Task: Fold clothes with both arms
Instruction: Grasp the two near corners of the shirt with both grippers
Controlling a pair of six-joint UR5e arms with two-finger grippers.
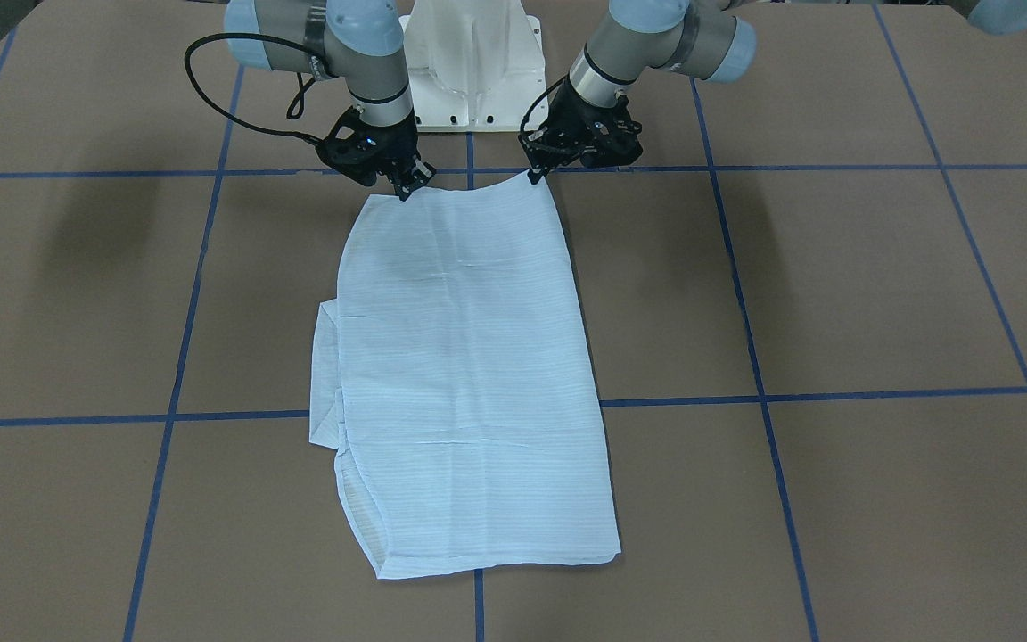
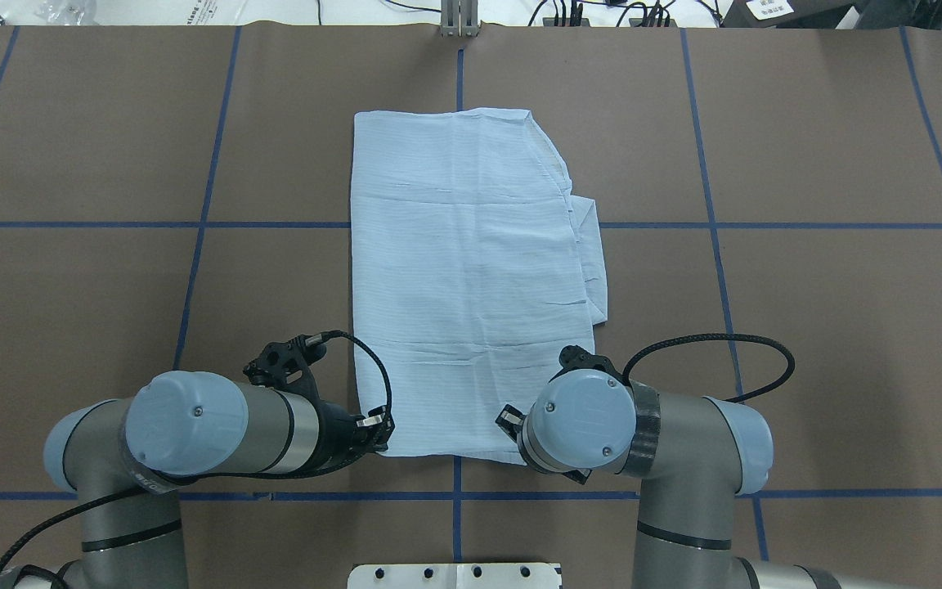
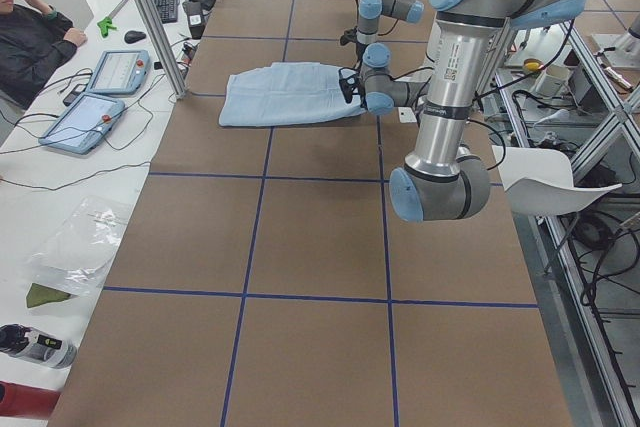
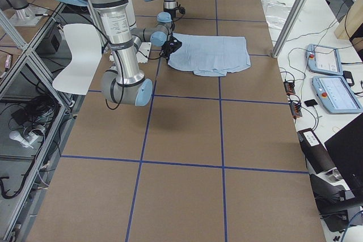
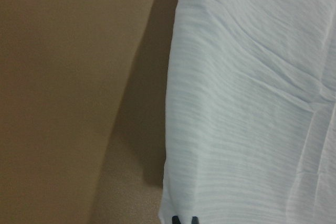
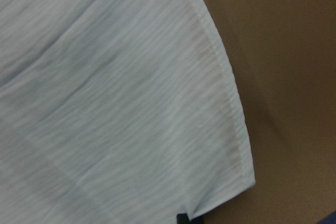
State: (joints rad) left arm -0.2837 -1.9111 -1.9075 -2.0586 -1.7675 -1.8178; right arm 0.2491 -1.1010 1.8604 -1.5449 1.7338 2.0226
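Shirt (image 1: pixel 469 357) hem | left gripper (image 1: pixel 535 175) pinches corner | right gripper (image 1: pixel 408 185) pinches corner

The shirt (image 1: pixel 469 357) was thin, matt woven cloth, finely ribbed with stripes and softly creased, its stitched hem plain in the right wrist view. It lay on a table (image 1: pixel 879 285) topped with a dull, smooth brown sheet crossed by faintly shiny blue tape (image 2: pixel 847 226). The left arm (image 2: pixel 266 425) and right arm (image 2: pixel 684 442) were brushed grey metal tubes with smooth satin plastic caps; the left gripper (image 1: pixel 533 176) and right gripper (image 1: pixel 406 189) looked matt black, a cable (image 2: pixel 716 335) wore a rough braided sheath, and the pedestal (image 1: pixel 469 71) was glossy white.
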